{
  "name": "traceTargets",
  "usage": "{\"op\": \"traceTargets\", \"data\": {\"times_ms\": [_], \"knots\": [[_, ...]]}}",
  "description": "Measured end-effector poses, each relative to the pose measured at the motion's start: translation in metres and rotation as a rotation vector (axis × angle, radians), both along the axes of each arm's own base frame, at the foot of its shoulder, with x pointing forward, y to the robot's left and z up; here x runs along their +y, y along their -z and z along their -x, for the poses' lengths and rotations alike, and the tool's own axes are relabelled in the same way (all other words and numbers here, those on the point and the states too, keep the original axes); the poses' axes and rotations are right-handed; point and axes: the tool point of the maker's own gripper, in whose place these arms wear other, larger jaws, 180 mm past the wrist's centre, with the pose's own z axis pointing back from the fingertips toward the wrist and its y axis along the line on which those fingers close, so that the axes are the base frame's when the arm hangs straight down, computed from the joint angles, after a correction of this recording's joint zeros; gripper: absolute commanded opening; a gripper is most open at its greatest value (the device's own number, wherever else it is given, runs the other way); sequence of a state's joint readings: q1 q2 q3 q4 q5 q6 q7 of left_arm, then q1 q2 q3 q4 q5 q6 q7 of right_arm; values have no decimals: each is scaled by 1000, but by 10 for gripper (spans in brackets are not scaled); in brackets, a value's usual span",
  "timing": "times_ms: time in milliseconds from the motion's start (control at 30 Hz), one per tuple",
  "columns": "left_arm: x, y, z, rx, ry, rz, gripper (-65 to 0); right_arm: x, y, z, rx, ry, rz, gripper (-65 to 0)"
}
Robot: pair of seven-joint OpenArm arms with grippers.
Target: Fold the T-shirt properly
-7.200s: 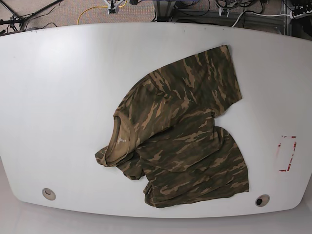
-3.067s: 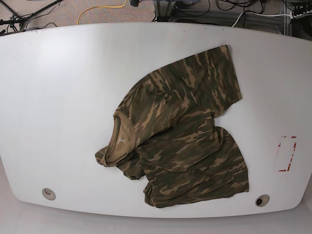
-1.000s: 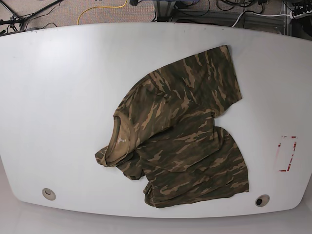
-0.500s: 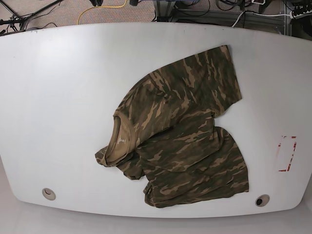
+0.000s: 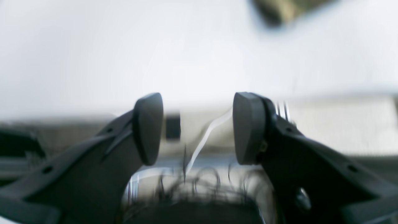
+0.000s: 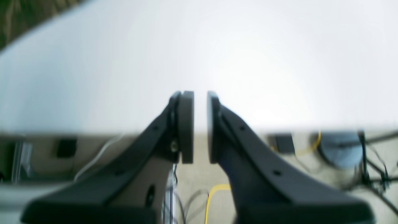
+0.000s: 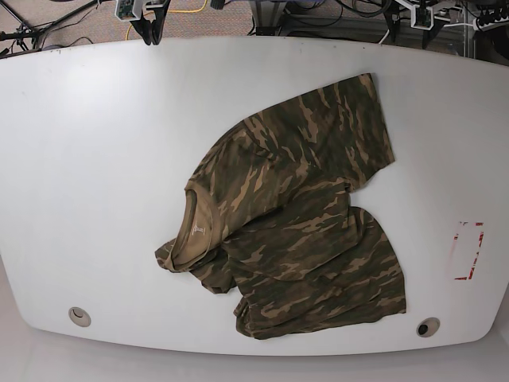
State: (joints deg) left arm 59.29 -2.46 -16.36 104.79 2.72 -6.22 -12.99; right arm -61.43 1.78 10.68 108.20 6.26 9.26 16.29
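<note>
The camouflage T-shirt [image 7: 294, 219] lies crumpled in the middle of the white table [image 7: 95, 159], with its tan collar lining and label [image 7: 197, 229] facing left. One sleeve spreads toward the far right. My left gripper [image 5: 197, 127] is open and empty above the table's far edge, at the top right of the base view [image 7: 409, 20]. A blurred bit of the shirt [image 5: 289, 7] shows ahead of it. My right gripper [image 6: 200, 124] is shut and empty, with a thin gap between its pads, at the top left of the base view [image 7: 147, 24]. A corner of the shirt [image 6: 18, 15] shows far ahead.
A red-outlined mark [image 7: 469, 251] is on the table at the right. Two round holes [image 7: 79, 317] [image 7: 428, 327] sit near the front edge. Cables, a yellow cord [image 6: 217, 193] and stands lie on the floor beyond the far edge.
Both arms have come into the base view at the top edge, one at each far corner. The T-shirt has not moved.
</note>
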Motion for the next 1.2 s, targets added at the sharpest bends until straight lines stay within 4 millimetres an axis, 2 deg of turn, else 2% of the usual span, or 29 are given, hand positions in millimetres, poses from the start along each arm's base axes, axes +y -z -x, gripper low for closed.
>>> {"op": "traceTargets", "data": {"times_ms": [200, 400, 633, 867, 1067, 1200], "knots": [[-1, -11, -13, -31, 5, -8, -316, -2, 2, -9, 0, 2, 5, -591], [-1, -29, -37, -113, 16, -19, -316, 0, -9, -46, -102, 0, 2, -592], [2, -28, -48, -116, 10, -24, -314, -1, -14, -67, -142, 0, 7, -596], [3, -38, -69, -183, 13, -29, -305, 1, -19, -88, -181, -9, 7, -595], [0, -47, -94, -254, 18, -28, -266, 13, -16, -99, -166, -38, -16, -551], [-3, -55, -99, -281, 28, -29, -230, 11, -20, -108, -172, -39, -10, -488]]}}
